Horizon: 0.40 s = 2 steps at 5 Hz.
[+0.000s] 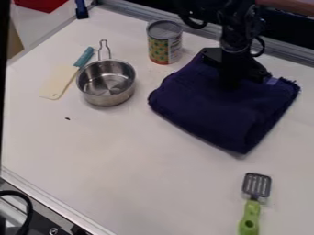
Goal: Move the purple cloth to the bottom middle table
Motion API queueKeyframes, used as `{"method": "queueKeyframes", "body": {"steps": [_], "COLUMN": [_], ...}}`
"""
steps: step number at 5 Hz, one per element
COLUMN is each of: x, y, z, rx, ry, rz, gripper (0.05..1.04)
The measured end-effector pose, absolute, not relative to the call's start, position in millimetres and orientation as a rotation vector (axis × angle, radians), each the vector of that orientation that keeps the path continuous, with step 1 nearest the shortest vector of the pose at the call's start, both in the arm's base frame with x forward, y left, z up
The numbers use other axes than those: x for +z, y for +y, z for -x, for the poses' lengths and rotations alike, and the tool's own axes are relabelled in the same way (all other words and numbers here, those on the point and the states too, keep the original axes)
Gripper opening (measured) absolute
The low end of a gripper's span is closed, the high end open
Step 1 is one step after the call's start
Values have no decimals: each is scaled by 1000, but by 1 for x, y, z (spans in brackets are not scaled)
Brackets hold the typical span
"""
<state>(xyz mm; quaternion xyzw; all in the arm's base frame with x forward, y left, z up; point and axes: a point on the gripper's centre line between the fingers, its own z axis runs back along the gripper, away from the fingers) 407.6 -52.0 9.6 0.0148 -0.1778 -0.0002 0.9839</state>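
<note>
In the camera view, the purple cloth [217,112] is seen on the upper right part of the white table [141,160], laid out as a thick, folded pad with one corner pointed toward the bottom edge. The black gripper [236,72] is held upright over the cloth's upper part, low against the fabric. Whether it is spread, pressed together or closed on the cloth cannot be told, as dark parts are set against dark fabric.

A tin can [164,42] is stood upright near the cloth's upper left side. Farther left, a metal saucepan [105,83] is placed upright, its wire handle pointed toward the top edge. Just beside the saucepan, on its left, a cream spatula [59,82] with a teal handle is laid flat. At the lower right, below the cloth and apart from it, a slotted spatula [255,184] is laid with its dark head toward the cloth and its green handle toward the bottom edge. A small dark speck [67,119] is seen below the saucepan.
</note>
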Motion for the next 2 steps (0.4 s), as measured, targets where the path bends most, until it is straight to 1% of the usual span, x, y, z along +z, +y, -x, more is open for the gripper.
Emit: {"method": "queueKeyframes", "body": {"steps": [1, 2], "x": [8, 6], "y": [-47, -41], "z": [-389, -366], "rx": [18, 29], "ry": [-327, -337], "rz": [-46, -65], "gripper": [53, 53]}}
